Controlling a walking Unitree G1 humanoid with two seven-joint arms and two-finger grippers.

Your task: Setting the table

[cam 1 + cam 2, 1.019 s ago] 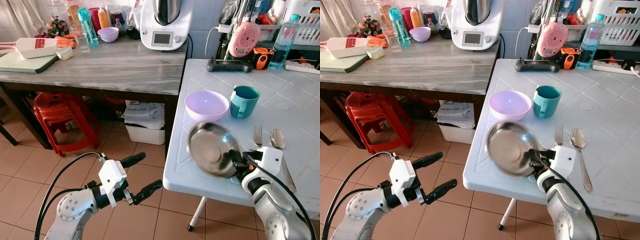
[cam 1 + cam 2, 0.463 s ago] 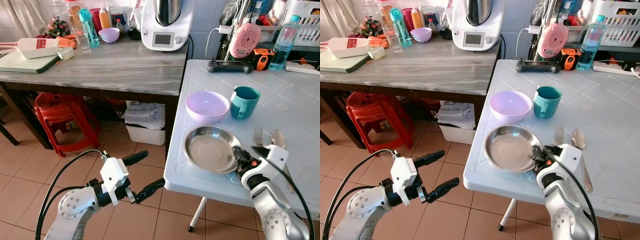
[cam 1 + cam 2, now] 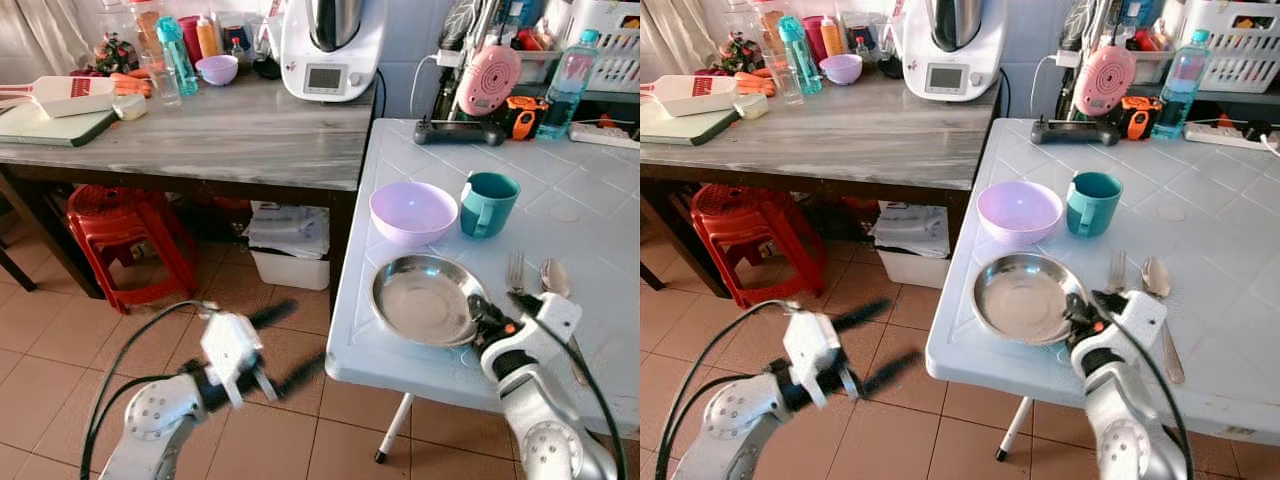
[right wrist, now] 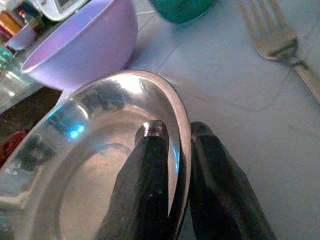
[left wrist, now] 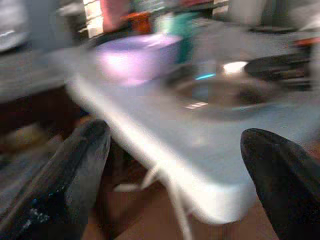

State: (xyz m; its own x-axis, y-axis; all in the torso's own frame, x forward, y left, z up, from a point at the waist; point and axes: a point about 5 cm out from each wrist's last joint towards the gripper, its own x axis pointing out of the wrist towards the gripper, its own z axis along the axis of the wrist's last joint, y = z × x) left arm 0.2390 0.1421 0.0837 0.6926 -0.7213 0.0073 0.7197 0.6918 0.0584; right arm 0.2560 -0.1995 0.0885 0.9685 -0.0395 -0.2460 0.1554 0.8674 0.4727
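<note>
A white kitchen machine (image 3: 333, 45) stands on the grey wooden counter (image 3: 220, 130), well ahead of the right gripper (image 3: 480, 312) and off to its left. Farther left sit a turquoise bottle (image 3: 176, 55) and a small lilac bowl (image 3: 217, 68). Under the counter are a red plastic stool (image 3: 125, 235) and a white bin (image 3: 290, 265). Far ahead of the gripper stands a clear water bottle (image 3: 567, 85).

Head stereo downward; wrist close-ups

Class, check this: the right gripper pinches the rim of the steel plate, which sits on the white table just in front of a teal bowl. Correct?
One error: the bowl is purple, as the right eye view shows; the cup is teal. The right gripper does pinch the steel plate on the white table.
</note>
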